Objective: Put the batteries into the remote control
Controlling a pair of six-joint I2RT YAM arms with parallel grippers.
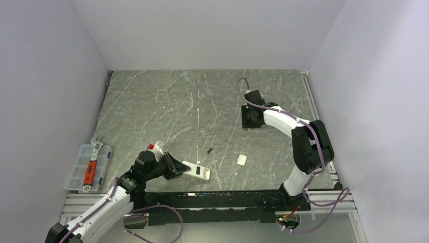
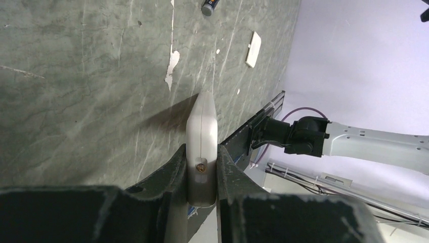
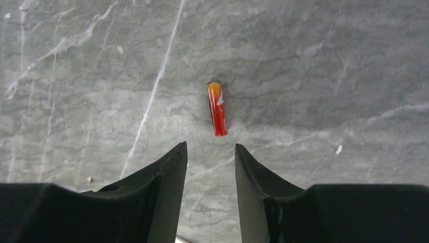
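Observation:
The remote control point(image 1: 197, 171) is a flat white handset near the table's front edge. My left gripper point(image 1: 174, 166) is shut on its near end. In the left wrist view the remote point(image 2: 201, 121) stands edge-on between the fingers point(image 2: 174, 169), far end toward the table. A dark battery point(image 1: 209, 150) lies just beyond it and shows in the left wrist view point(image 2: 210, 6). My right gripper point(image 1: 250, 121) is open and empty, hovering over mid table. A small red-and-orange battery point(image 3: 217, 109) lies just ahead of its gripper tips point(image 3: 210, 147), untouched.
A small flat white square piece point(image 1: 241, 160) lies right of the remote and shows in the left wrist view point(image 2: 253, 42). A clear organiser box with an orange-handled tool point(image 1: 90, 168) sits off the table's left edge. A metal rail point(image 1: 227, 198) runs along the front edge.

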